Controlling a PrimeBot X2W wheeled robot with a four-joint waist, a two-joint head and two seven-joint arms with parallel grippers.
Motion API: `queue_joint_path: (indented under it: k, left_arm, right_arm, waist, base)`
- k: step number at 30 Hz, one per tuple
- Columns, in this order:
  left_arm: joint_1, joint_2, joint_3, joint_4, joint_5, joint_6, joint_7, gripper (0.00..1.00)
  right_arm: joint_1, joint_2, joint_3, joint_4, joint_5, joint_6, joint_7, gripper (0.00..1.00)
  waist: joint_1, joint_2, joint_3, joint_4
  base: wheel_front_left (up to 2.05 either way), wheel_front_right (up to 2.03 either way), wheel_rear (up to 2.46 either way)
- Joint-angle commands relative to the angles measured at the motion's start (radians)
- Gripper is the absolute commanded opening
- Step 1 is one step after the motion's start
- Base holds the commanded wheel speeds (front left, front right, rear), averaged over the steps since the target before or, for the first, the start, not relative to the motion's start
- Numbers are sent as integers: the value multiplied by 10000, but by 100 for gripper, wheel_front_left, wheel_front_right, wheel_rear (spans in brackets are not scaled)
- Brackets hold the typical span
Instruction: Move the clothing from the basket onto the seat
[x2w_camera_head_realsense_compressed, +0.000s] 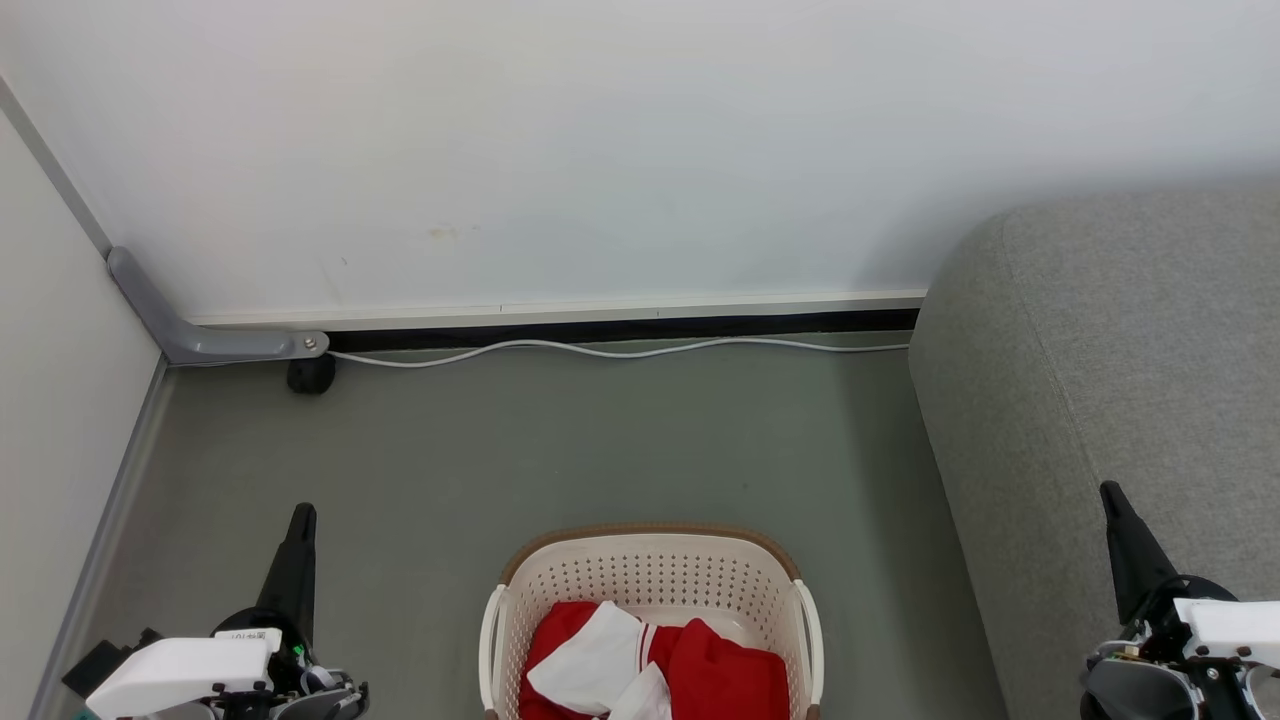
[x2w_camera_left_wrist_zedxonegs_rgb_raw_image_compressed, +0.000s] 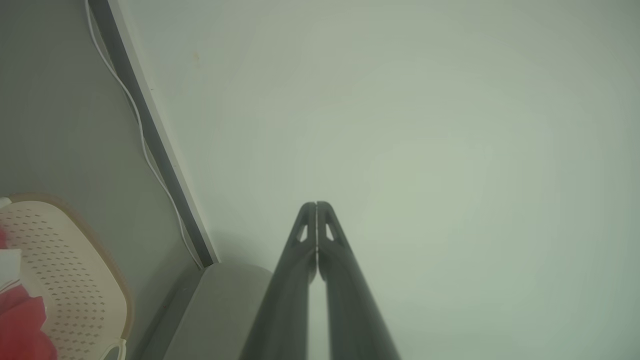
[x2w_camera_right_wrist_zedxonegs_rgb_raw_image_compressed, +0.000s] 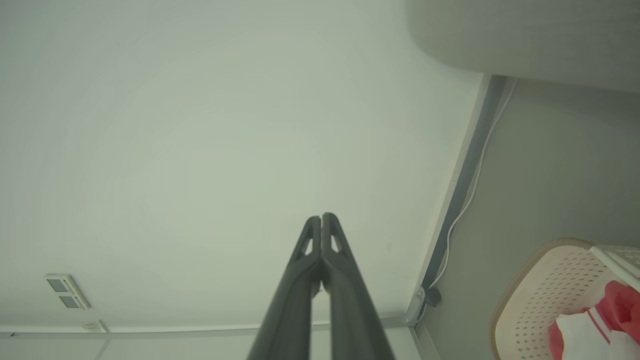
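We see the clothing (x2w_camera_head_realsense_compressed: 720, 682) lying in the basket (x2w_camera_head_realsense_compressed: 650, 531), with bare floor (x2w_camera_head_realsense_compressed: 600, 440) open beyond its brown rim to the wall (x2w_camera_head_realsense_compressed: 600, 150). The seat (x2w_camera_head_realsense_compressed: 1100, 350) edges in at right. The left end effector (x2w_camera_head_realsense_compressed: 302, 513) and right end effector (x2w_camera_head_realsense_compressed: 1108, 491) each have their fingers pressed together, empty.

Floor gap (x2w_camera_head_realsense_compressed: 870, 560) between basket (x2w_camera_head_realsense_compressed: 650, 531) and seat (x2w_camera_head_realsense_compressed: 1100, 380), wall (x2w_camera_head_realsense_compressed: 600, 150) beyond.

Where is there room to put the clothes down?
The grey sofa on the right is bare where it shows, so there is lots of room. The floor between the basket, the white cable and the sofa is bare too. Inside the basket it is crowded with red and white clothes.
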Motion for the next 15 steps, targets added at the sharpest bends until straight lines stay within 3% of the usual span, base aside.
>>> queue_joint_path:
  k: [1, 15]
  left_arm:
    - [-578, 177, 327, -280, -40, -85, 59, 0]
    - [-578, 177, 327, -280, -40, -85, 59, 0]
  right_arm:
    - [-194, -102, 176, -311, 119, 17, 73, 0]
    - [-194, -102, 176, -311, 119, 17, 73, 0]
  waist:
    - [0, -1, 0, 0]
    - [0, -1, 0, 0]
  base:
    - [0, 0, 0]
    - [0, 0, 0]
